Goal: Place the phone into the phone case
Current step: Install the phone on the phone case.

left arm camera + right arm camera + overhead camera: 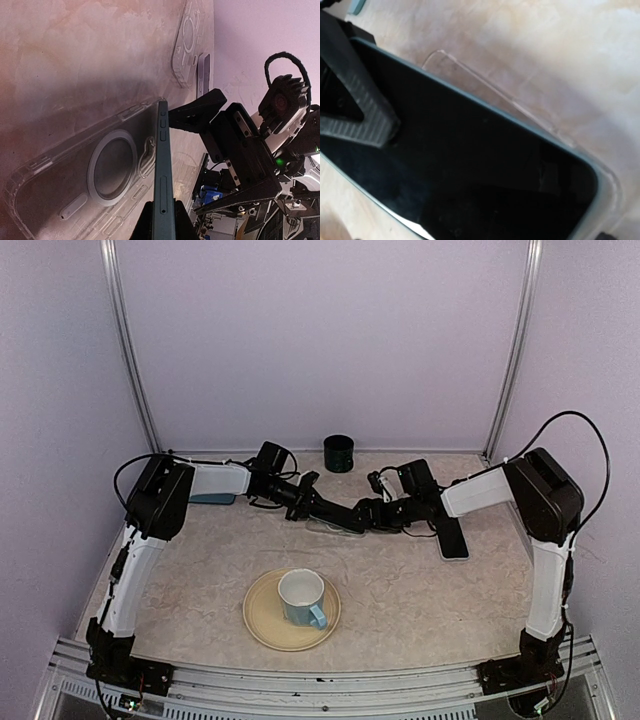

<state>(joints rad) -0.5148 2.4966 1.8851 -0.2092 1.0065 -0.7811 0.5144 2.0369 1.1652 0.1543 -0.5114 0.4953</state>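
- phone (163,170): slim slab with a dark teal frame and a black, unlit screen; side buttons show along one long edge
- Pose: seen edge-on from the left wrist, tipped up off the case, with its lower long edge slanting across the case
- case (100,175): clear, with a ring mark on its back; lies flat on the table (75,60), open side up
- Fit: phone covers most of the case; one case wall stands apart from the phone's edge, so it is not fully seated

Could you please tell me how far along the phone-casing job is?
Done: the left end effector is shut on the dark teal phone, holding it at the clear plastic case lying on the table. In hand: one corner looks tucked inside the case rim; the right end effector stands open alongside. Left: seating the rest.
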